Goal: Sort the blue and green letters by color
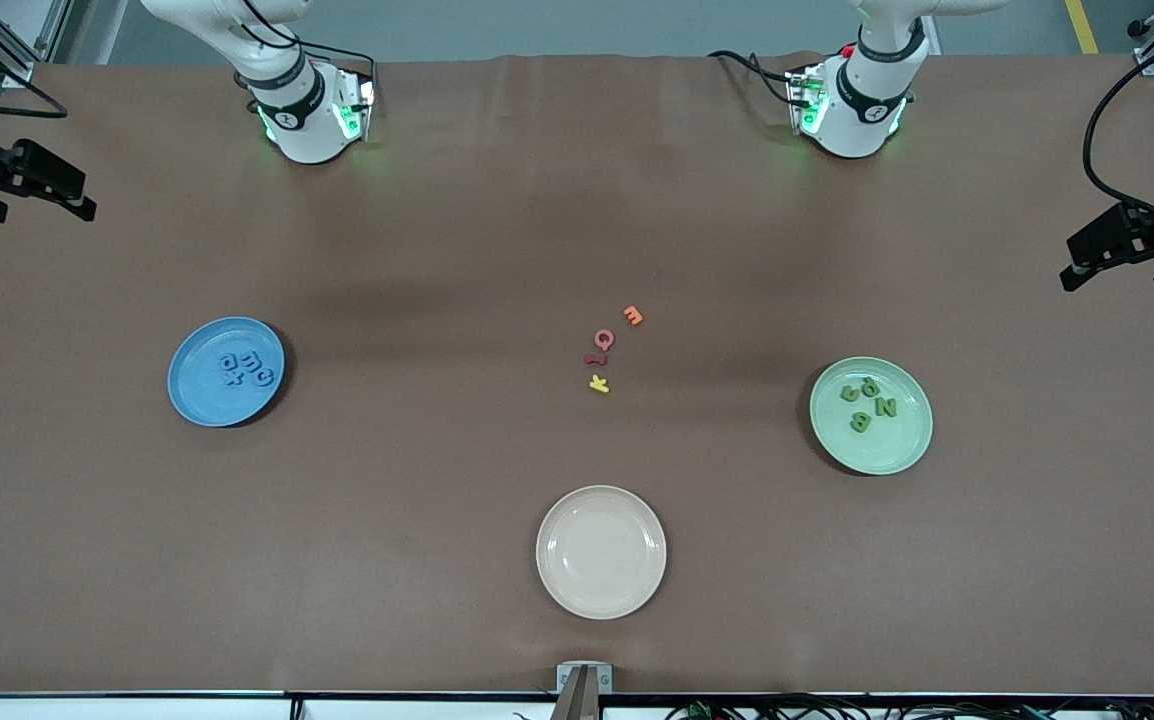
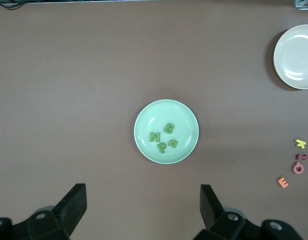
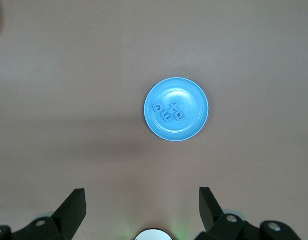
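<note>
Blue foam letters (image 1: pixel 245 369) all lie in my round blue plate (image 1: pixel 199 403), green foam letters (image 1: pixel 868 404) in the green plate (image 1: pixel 902 445). Left gripper (image 2: pixel 144 205) hangs spread and empty over the green plate; right gripper (image 3: pixel 142 207), spread too, over the blue plate.

High front overview of table (image 1: pixel 497 250); both wrist views apparently high, straight down.

My left gripper (image 2: pixel 144 210) hangs with fingers (image 2: pixel 74 205) spread wide, empty, high over the green plate (image 2: pixel 144 120) — four green letters (image 2: pixel 163 137) clustered in it. A cream plate (image 2: pixel 288 52) lies apart; loose yellow, red and orange letters (image 2: pixel 296 162) rest on the table (image 2: pixel 69 75).
</note>
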